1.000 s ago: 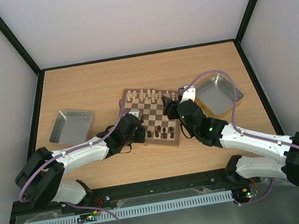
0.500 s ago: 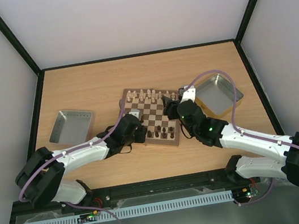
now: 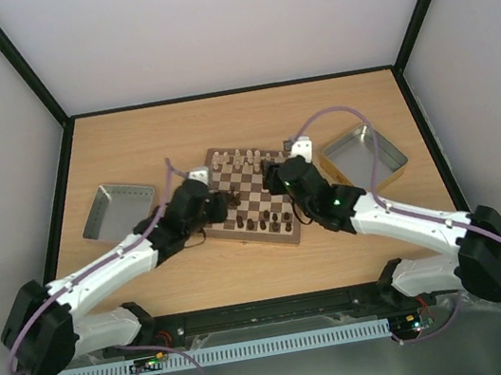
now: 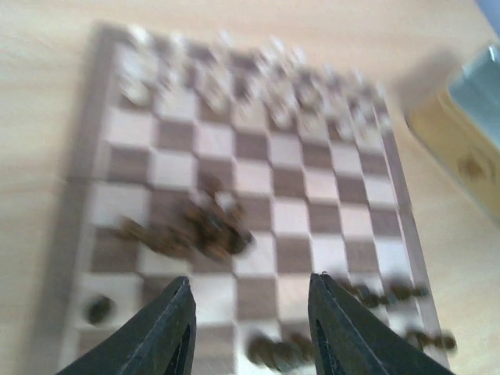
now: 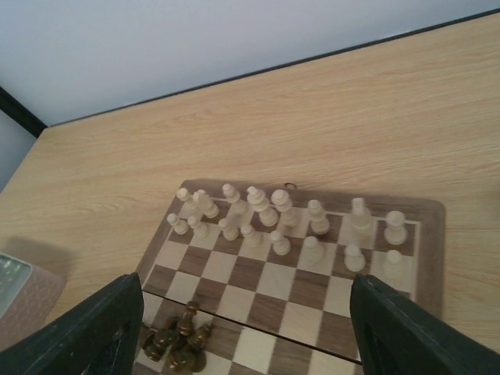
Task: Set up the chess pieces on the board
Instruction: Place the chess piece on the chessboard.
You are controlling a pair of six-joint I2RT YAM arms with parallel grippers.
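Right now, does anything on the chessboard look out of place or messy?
Yes. Several dark chess pieces are bunched in a heap on the left part of the board, crowded together rather than standing one per square.

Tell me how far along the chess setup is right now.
Done: cream pieces stand across the far two rows of the board. In hand: nothing; the left gripper and right gripper are open and empty. Left: dark pieces, some clumped mid-board, near rows unfinished.

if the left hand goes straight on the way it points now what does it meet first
Most likely the huddle of dark brown wooden chess pieces on the checkered wooden board, just ahead of the left hand; the blurred view leaves depth unclear.
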